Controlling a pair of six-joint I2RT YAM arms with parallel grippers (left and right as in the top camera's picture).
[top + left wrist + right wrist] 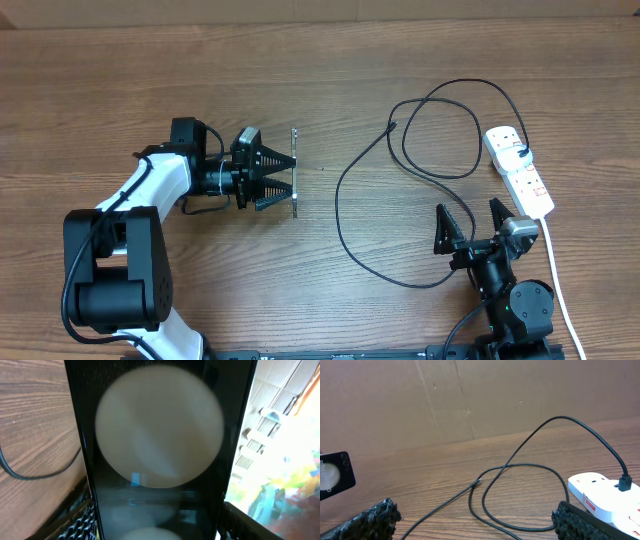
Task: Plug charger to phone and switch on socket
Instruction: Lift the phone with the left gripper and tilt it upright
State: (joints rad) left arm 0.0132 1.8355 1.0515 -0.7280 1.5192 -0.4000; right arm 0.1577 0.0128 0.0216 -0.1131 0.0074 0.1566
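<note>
Two arms: right gripper (467, 207), jaws wide and empty, has the loose charger tip (392, 126) at roughly its 11 o'clock; left gripper (288, 175) clamps the phone (295, 138) on edge.

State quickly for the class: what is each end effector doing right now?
Left end effector: closed on the phone.
Right end effector: open, holding nothing.

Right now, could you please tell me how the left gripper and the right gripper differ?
The left gripper is closed on the phone, held on edge; the right gripper holds nothing. The left gripper points sideways toward the charger cable; the right gripper, jaws wide open, points forward, beside the power strip. Both are black, and neither touches the cable.
</note>
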